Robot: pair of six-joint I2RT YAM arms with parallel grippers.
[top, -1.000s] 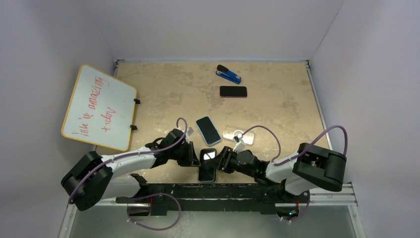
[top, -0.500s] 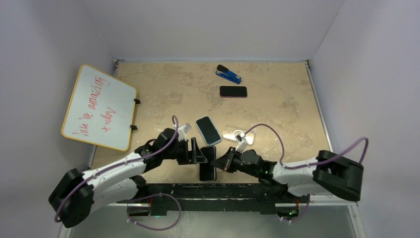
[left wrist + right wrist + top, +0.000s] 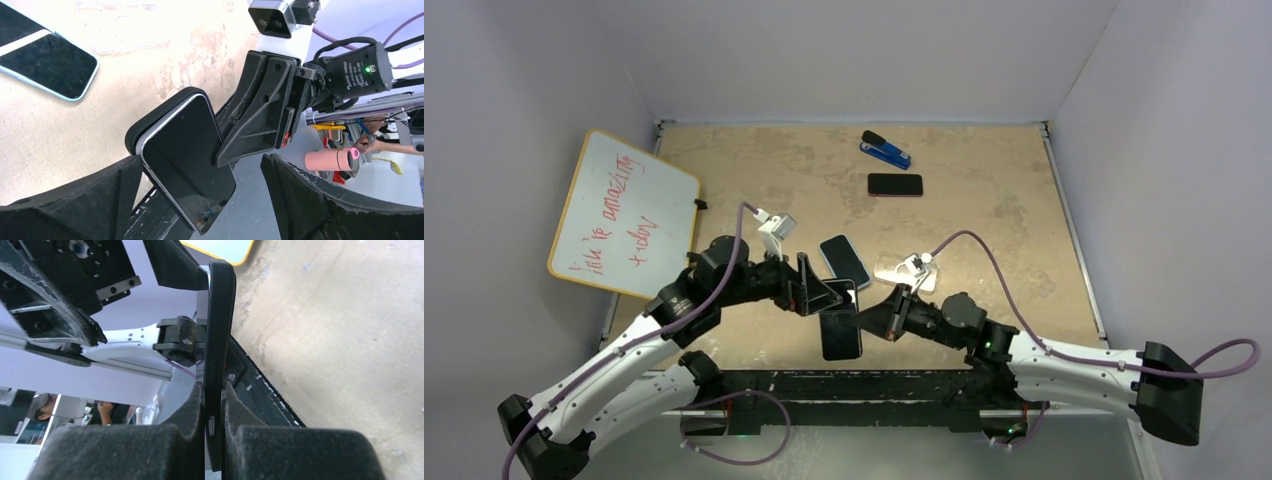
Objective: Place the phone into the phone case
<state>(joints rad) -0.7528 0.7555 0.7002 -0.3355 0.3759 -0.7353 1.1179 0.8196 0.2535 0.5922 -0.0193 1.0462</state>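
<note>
Noted phone lifted off bench, near front edge, between the two arms. Found R gripper closed tight on it, pinching screen face and back near one long side; seen edge-on in R wrist view. Found L gripper spread wide, jaws either side of phone's upper end, gripping nothing. Couldn't tell whether either jaw brushed it.

Saw black case wrapped round phone already. Matte, rubbery-looking shell w/ rounded corners; thin silver band of phone edge visible inside rim; glossy black glass. Couldn't confirm all corners fully seated, w/ part hidden behind R gripper.

Judged step as seating/checking, approx. at end of task. Next move prob. calls for pressing corners home w/ L gripper, using R gripper as clamp, or else laying cased phone flat on bench. Needs gentle closing, given slick glass and narrow grip: risk of twist or drop.

Also logged on bench:
- second phone w/ pale blue rim
- clear case
- third dark phone
- blue stapler
- whiteboard w/ red scrawl, at L side
</note>
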